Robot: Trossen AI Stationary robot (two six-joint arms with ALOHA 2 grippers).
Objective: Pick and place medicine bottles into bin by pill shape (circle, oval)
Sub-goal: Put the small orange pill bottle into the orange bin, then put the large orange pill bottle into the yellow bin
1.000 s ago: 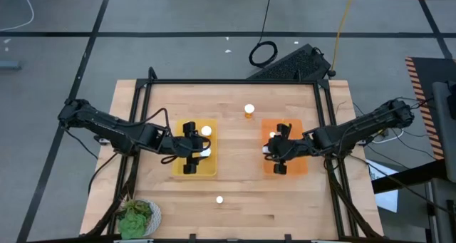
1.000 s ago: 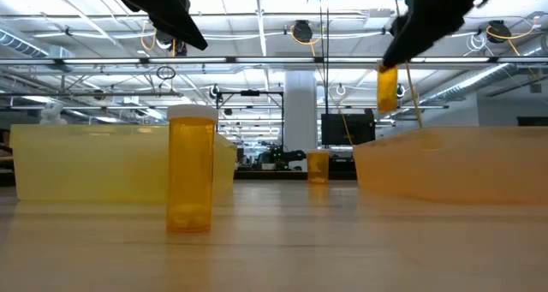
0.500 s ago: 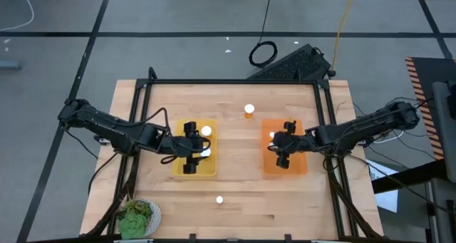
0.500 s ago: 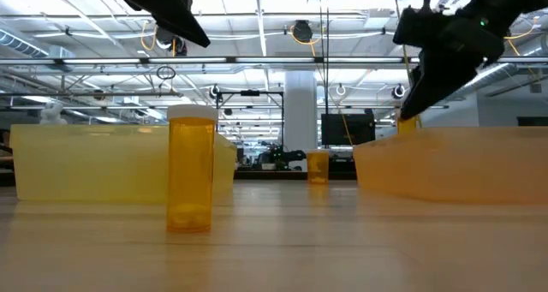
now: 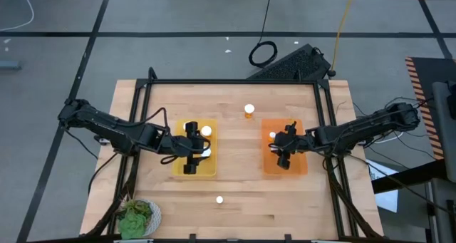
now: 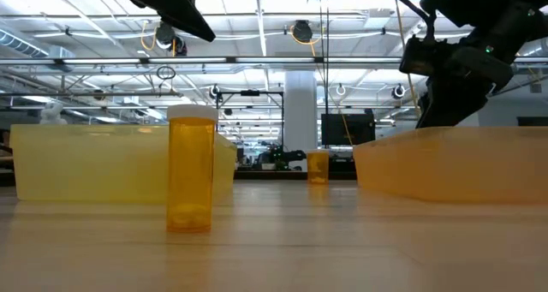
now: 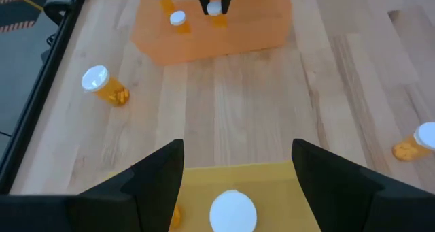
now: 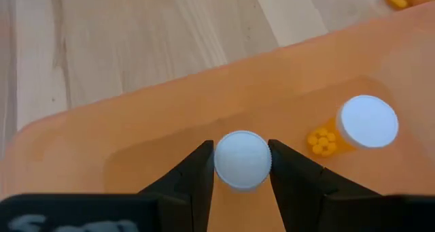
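Note:
My right gripper (image 5: 283, 147) is down inside the orange tray (image 5: 296, 166), shut on a white-capped amber bottle (image 8: 242, 159). Another bottle (image 8: 367, 121) stands beside it in that tray. My left gripper (image 7: 234, 184) hangs open above the yellow tray (image 5: 178, 170), which holds three bottles (image 5: 206, 131) (image 5: 205, 152); one cap (image 7: 233, 210) shows below its fingers. One bottle (image 5: 249, 110) stands on the table toward the far edge, and another (image 6: 191, 168) stands near the front edge. In the low view the orange tray's wall (image 6: 454, 163) hides the held bottle. My right gripper pinches the bottle's round white cap (image 8: 242, 145) between its two fingers, one on each side. The fingers come from above, pointing down. The bottle stands upright inside the orange tray; whether its base rests on the tray floor, I cannot tell.
A white plate with a green leafy thing (image 5: 137, 218) sits at the near left corner. A dark frame (image 5: 228, 82) runs around the table top. Bare wood lies between the two trays and along the front edge.
My right gripper has gone down with the bottle, from well above the orange tray to inside it, shifting a little toward the table's right edge. The bottle has stayed upright and has dropped behind the tray wall in the low view.

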